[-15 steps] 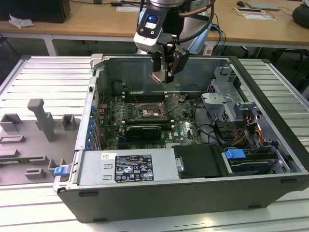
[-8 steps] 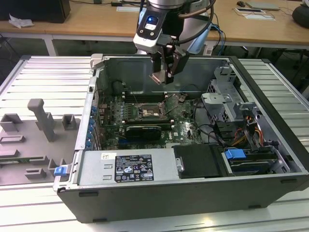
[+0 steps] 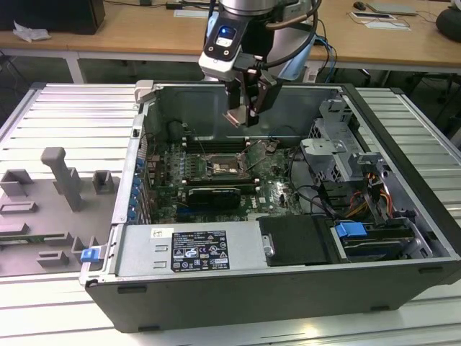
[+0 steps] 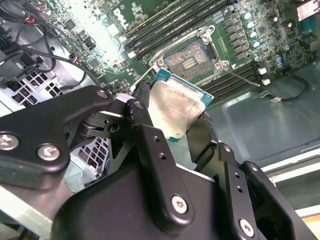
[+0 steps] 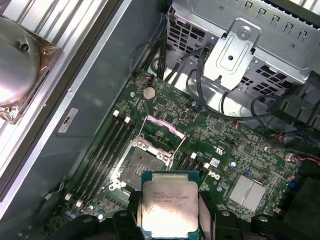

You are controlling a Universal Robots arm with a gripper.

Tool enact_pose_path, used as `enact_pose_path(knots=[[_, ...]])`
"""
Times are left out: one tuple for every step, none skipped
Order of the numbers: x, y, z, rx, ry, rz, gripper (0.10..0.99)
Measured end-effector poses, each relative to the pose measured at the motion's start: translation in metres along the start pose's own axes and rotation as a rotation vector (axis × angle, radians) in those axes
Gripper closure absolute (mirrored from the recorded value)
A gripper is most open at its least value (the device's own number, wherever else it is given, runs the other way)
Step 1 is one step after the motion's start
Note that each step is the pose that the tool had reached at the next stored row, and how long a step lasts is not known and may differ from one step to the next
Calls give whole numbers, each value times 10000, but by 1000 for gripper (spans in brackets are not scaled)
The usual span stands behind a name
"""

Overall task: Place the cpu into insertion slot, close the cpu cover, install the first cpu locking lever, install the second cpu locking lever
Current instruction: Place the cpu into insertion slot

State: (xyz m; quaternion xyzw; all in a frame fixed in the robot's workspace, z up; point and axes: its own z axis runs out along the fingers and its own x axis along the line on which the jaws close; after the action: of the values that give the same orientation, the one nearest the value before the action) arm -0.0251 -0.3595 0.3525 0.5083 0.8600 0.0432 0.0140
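Silvery cpu [image 5: 169,207], green-edged, in a black gripper [image 4: 175,107]; below the cpu, a green board [image 5: 220,145] and dark-grey slot [image 5: 141,167].

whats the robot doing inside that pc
The arm's gripper holds the cpu by its edges, in the air above the motherboard of an open computer case. The insertion slot below is empty and its cpu cover is tilted open, so the chip is not yet seated.
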Motion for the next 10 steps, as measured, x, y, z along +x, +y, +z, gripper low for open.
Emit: enact_pose_path(knots=[[0, -1, 7, 0, -1, 8, 549], [0, -1, 13, 1, -2, 14, 549], [0, -2, 19, 1, -2, 20, 549], [-1, -2, 22, 0, -3, 24, 549], [-1, -2, 26, 0, -3, 28, 549], [-1, -3, 31, 1, -3, 34, 549], [-1, -3, 34, 0, -4, 38, 549], [-1, -4, 40, 0, -4, 44, 549], [-1, -4, 44, 0, -4, 48, 549], [-1, -5, 55, -2, -4, 56, 549]])
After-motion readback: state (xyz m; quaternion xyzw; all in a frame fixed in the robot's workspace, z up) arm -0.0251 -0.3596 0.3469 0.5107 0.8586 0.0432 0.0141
